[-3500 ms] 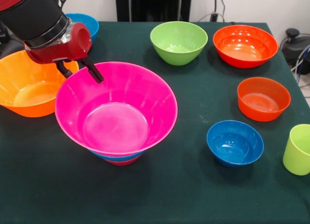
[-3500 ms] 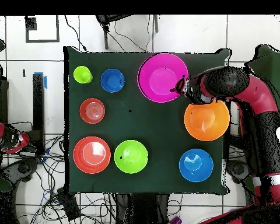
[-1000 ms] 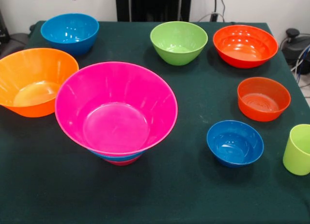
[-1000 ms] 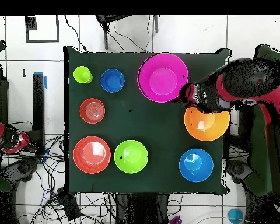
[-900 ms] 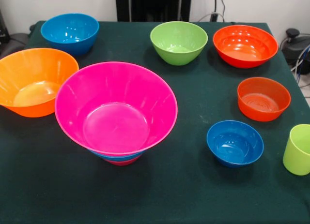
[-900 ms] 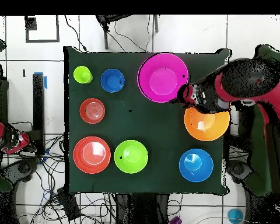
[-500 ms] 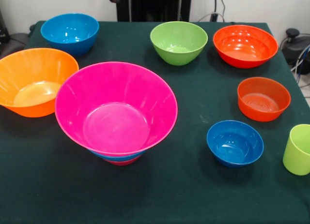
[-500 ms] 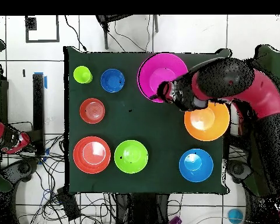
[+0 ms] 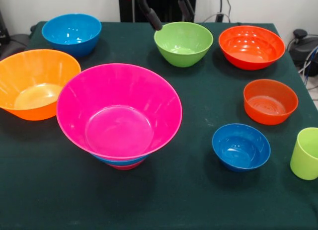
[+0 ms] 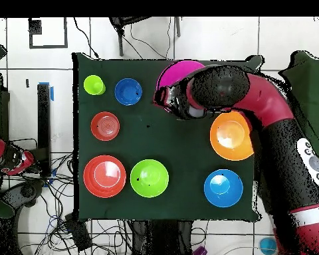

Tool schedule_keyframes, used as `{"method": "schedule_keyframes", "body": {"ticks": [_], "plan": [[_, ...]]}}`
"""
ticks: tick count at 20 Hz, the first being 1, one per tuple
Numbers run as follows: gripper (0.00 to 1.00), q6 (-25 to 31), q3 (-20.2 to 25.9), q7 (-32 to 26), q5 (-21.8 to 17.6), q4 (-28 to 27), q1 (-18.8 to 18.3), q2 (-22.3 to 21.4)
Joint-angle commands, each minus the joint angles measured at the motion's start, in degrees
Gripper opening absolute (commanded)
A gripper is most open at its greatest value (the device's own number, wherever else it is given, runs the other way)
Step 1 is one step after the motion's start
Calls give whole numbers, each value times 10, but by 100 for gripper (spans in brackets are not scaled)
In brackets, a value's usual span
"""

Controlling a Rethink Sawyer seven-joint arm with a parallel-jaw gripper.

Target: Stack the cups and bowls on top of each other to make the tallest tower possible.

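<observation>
Since a moment ago we see the arm (image 10: 255, 99) has swung out over the table (image 9: 198, 190), and the tool (image 9: 166, 10) now shows at the top of the front view with its two dark fingers (image 9: 150, 15) spread wide and nothing between them, where before only a tip showed at the top edge. Our tower (image 9: 119, 115) sits unchanged at the left-centre of the table: the large pink bowl (image 9: 119, 111) rests on a blue bowl (image 9: 121, 160), and a crimson piece (image 9: 124, 166) peeks out beneath that. From the tower outward we find the large orange bowl (image 9: 32, 83) just beside it on the left, a blue bowl (image 9: 72, 32) behind that, the green bowl (image 9: 183, 42) and a big red-orange bowl (image 9: 251, 46) along the far side, then a smaller red-orange bowl (image 9: 270, 101), a small blue bowl (image 9: 241, 146) and the lime cup (image 9: 305, 153) to the right. We judge the tool is heading for the small blue bowl, since it hangs high by the tower's edge, on the side towards that bowl. Our worry is the base: a wide pink bowl on much narrower pieces looks top-heavy, so any piece set down off-centre or pressed on one rim could tip it. A thin glossy rim could also slip from the fingers if pinched shallowly. In the overhead view the arm covers part of the pink bowl, so we cannot check its seating there.
</observation>
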Motion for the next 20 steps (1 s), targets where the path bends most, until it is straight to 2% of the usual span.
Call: {"method": "schedule_keyframes", "body": {"ticks": [1, 14, 16, 18, 20], "plan": [[100, -54, -74, 88, -14, 30, 27, 50], [100, -117, -105, 96, 5, 25, 59, 72], [100, -143, -101, 99, 12, 34, 59, 76], [100, -207, -77, 101, 31, 51, 51, 95], [100, -232, -79, 109, 34, 53, 59, 105]]}}
